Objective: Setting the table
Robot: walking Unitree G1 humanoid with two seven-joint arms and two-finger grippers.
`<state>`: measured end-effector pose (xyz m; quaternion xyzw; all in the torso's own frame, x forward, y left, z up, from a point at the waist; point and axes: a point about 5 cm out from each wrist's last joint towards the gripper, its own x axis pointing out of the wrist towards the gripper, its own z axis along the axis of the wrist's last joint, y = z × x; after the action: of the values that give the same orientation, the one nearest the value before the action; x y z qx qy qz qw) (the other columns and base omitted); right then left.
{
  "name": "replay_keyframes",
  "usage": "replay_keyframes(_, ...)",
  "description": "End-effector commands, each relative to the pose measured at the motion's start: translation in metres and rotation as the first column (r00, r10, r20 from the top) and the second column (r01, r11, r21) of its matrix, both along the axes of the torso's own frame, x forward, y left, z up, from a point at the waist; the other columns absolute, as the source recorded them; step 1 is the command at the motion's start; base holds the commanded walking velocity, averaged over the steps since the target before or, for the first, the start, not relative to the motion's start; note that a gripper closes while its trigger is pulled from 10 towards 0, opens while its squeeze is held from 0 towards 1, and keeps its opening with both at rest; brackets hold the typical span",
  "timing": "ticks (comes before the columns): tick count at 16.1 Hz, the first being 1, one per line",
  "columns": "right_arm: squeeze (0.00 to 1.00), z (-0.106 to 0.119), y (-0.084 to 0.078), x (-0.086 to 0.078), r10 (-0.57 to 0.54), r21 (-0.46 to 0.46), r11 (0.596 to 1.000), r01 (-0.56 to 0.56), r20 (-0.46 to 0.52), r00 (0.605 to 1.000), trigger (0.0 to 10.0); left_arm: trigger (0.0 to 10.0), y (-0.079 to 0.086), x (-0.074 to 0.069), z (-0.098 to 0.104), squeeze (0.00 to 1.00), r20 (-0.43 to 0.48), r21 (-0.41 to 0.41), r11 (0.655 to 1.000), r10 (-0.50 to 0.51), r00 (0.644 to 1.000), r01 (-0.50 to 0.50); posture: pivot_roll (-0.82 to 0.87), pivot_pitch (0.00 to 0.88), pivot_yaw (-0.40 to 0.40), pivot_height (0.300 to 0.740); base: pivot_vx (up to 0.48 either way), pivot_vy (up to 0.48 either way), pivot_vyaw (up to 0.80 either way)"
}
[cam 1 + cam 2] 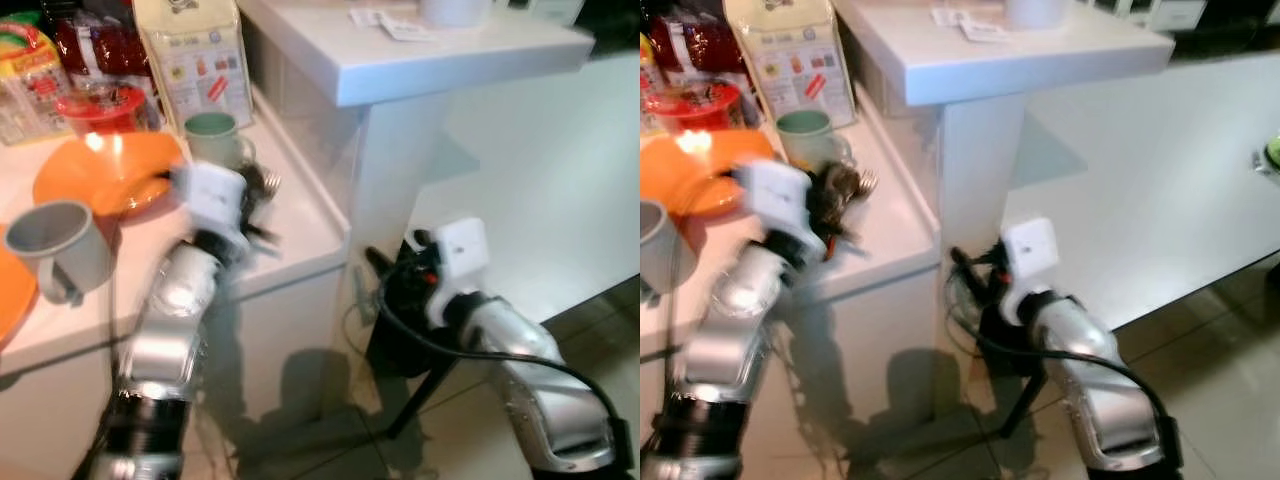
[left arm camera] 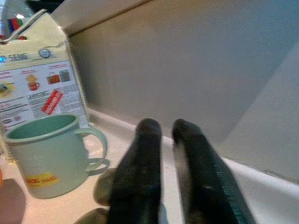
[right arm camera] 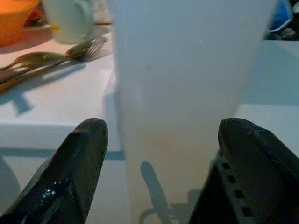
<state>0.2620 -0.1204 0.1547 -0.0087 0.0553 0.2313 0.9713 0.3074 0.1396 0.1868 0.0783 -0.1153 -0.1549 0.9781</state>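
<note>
The left gripper reaches over the near edge of the white counter, its two black fingers pressed almost together with only a thin slit between them and nothing visibly held. They are raised well over the counter surface, right above the cutlery. The right gripper hangs lower, off the counter's corner and in front of the white pillar, with its fingers spread wide apart and nothing between them.

Nearest on the counter, at the robot's far left, a grey mug stands upright beside the edge of an orange plate. Beyond it sits an orange bowl, just left of the left wrist. A fork and a spoon lie side by side on the counter close to the left gripper, their heads pointing toward the green mug; in the head views they are partly hidden and blurred by the wrist.

The pale green mug stands upright just past the fingertips, its handle turned toward the gripper. Right behind it stands a cream carton with printed pictures. Left of the carton are a red cup and several bright food packets. Above and to the right, a higher white shelf carries some papers.
</note>
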Motion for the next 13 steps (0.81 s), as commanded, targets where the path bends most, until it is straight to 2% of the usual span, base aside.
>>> replay_keyframes(1, 0.0, 0.008, 0.007, -0.004, 0.041, 0.03, 0.999, -0.042, 0.031, 0.999, 10.0, 10.0, 0.012, -0.004, 0.004, 1.0, -0.002, -0.006, 1.0, 0.003, 1.0, -0.003, -0.02, 0.0, -0.013, 0.74, 0.0, 0.0, 0.0)
replay_keyframes(5, 0.0, 0.008, 0.004, -0.007, 0.032, 0.037, 0.999, -0.033, 0.03, 0.999, 10.0, 10.0, 0.011, -0.005, 0.003, 1.0, -0.053, 0.015, 0.999, -0.041, 0.998, 0.042, -0.02, 0.0, -0.01, 0.74, 0.0, 0.0, 0.0)
replay_keyframes(7, 0.0, 0.009, 0.003, -0.007, 0.038, 0.038, 0.999, -0.039, 0.03, 0.999, 10.0, 10.0, 0.011, -0.002, 0.0, 1.0, -0.127, 0.055, 0.996, -0.062, 0.99, 0.07, -0.02, 0.0, -0.011, 0.74, 0.0, 0.0, 0.0)
replay_keyframes(9, 0.0, 0.009, 0.003, -0.007, 0.056, 0.03, 0.998, -0.057, 0.029, 0.998, 10.0, 10.0, 0.01, 0.003, 0.0, 1.0, -0.179, 0.04, 0.995, -0.086, 0.98, 0.095, -0.02, 0.0, -0.015, 0.74, 0.0, 0.0, 0.0)
replay_keyframes(11, 0.0, 0.009, 0.004, -0.007, 0.098, 0.011, 0.995, -0.098, 0.023, 0.995, 10.0, 10.0, 0.012, 0.014, -0.003, 1.0, -0.261, 0.03, 0.996, -0.079, 0.962, 0.09, -0.02, 0.0, -0.018, 0.74, 0.0, 0.0, 0.0)
replay_keyframes(13, 0.0, 0.009, 0.005, -0.007, 0.128, 0.0, 0.992, -0.128, 0.022, 0.991, 10.0, 10.0, 0.021, 0.032, 0.001, 1.0, -0.278, 0.008, 1.0, 0.011, 0.961, -0.009, -0.02, 0.0, -0.02, 0.74, 0.0, 0.0, 0.0)
